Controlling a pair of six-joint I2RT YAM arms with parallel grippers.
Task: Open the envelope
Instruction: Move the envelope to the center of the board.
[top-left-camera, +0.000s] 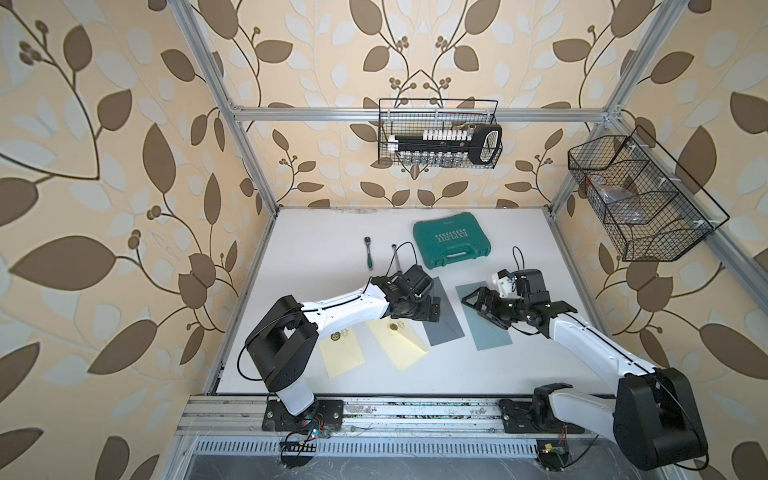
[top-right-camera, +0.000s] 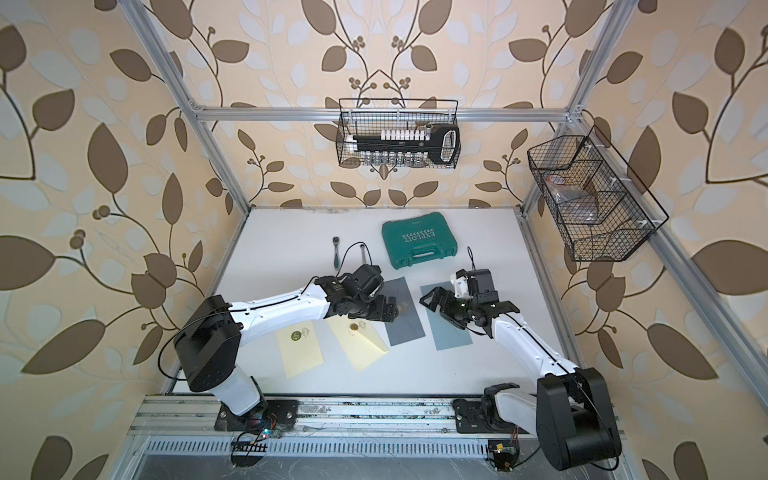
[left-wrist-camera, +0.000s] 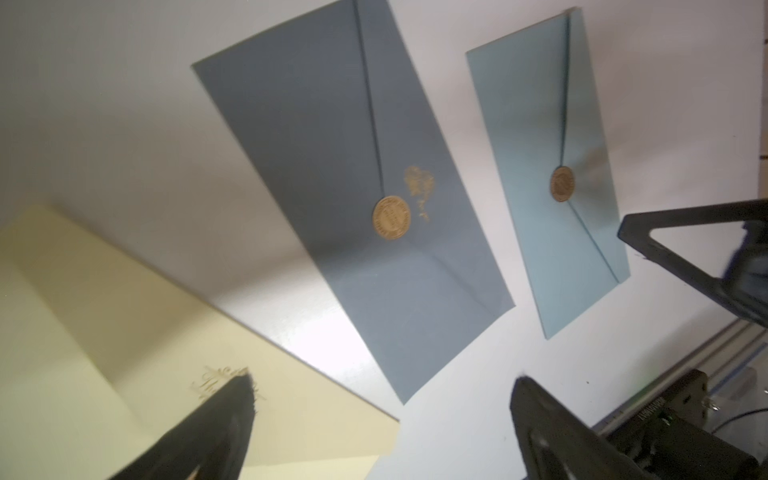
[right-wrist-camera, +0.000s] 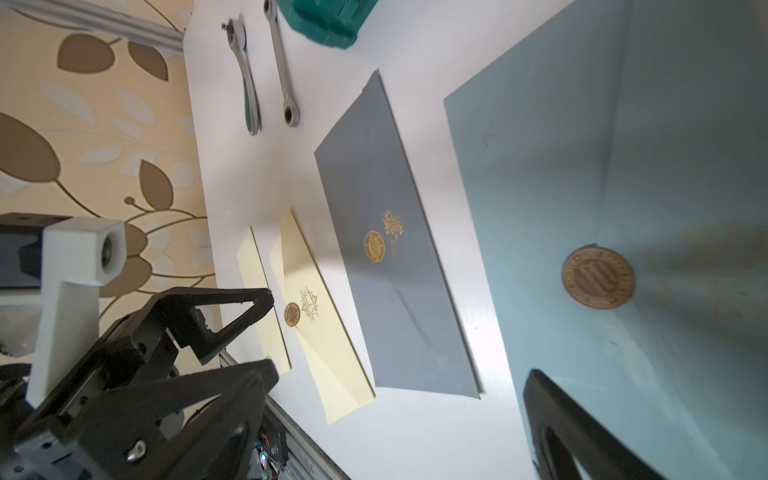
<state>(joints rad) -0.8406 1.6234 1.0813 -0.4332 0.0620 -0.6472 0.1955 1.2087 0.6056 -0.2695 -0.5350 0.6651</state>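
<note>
Lying flat and sealed at mid-table: grey envelope (left-wrist-camera: 353, 187) with pale blue envelope (left-wrist-camera: 577, 137) just beside it, each flap shut under a gold seal (left-wrist-camera: 391, 218).
Left gripper (left-wrist-camera: 382, 380): jaws spread wide, empty, over the grey envelope. Right gripper (top-left-camera: 482, 309): jaws equally wide, holding nothing, above the pale blue envelope; contact unclear. Cream envelopes (top-left-camera: 343, 351): two, beside the grey one.
</note>
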